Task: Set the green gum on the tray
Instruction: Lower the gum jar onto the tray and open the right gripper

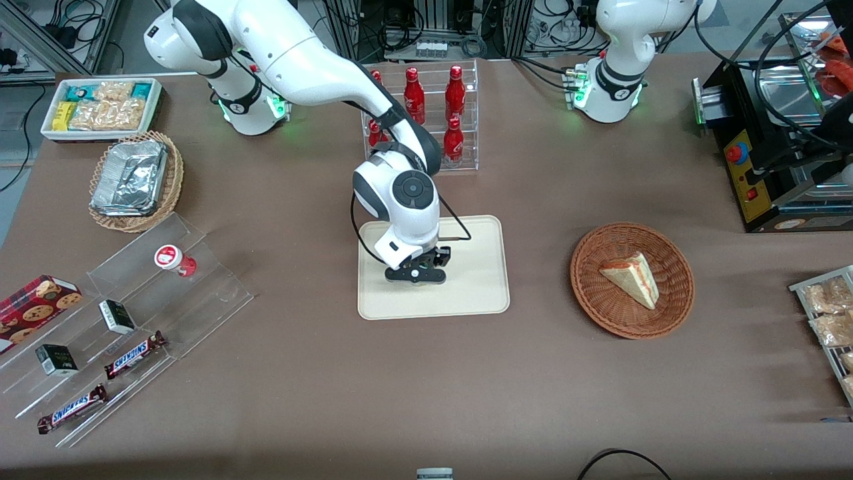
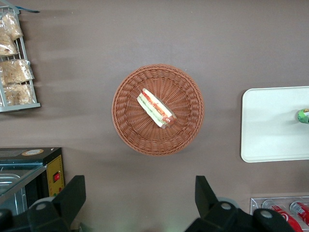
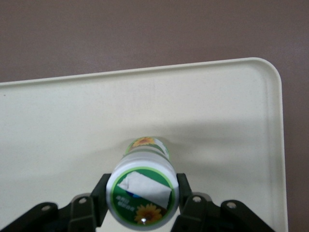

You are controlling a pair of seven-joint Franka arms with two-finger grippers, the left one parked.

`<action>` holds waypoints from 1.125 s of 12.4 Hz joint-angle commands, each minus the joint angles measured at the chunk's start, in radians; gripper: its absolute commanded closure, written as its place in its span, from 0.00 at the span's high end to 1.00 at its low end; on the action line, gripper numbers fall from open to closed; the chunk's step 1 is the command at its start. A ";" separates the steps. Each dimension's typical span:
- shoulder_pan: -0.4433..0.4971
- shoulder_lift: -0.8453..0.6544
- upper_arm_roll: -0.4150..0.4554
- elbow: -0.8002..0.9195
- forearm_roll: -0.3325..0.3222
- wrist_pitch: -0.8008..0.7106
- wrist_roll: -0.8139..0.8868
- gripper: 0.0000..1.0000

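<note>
The green gum is a white canister with a green-and-white lid label showing a sunflower. It stands upright between my right gripper's fingers, which press on both sides of it; its green-yellow base meets the cream tray. In the front view the gripper is low over the tray, toward the edge at the working arm's end, and hides the gum. In the left wrist view a bit of the gum shows on the tray.
A red-label canister stands on a clear stepped display with snack bars, toward the working arm's end. A rack of red bottles is farther from the camera than the tray. A wicker basket with a sandwich lies toward the parked arm's end.
</note>
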 commanded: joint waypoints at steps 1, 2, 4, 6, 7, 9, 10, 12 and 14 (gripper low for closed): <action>0.018 0.039 -0.010 0.042 0.021 0.020 0.011 0.00; 0.018 0.041 -0.010 0.042 0.021 0.027 0.011 0.32; 0.019 0.041 -0.010 0.037 0.018 0.034 0.005 1.00; 0.019 0.038 -0.012 0.036 0.007 0.039 -0.018 1.00; 0.019 0.035 -0.012 0.036 0.005 0.046 -0.036 1.00; 0.019 0.024 -0.012 0.034 0.004 0.044 -0.053 1.00; 0.019 0.021 -0.012 0.033 0.004 0.042 -0.071 1.00; 0.015 -0.005 -0.012 0.027 0.004 0.030 -0.111 1.00; 0.001 -0.054 -0.015 0.011 0.005 -0.005 -0.183 1.00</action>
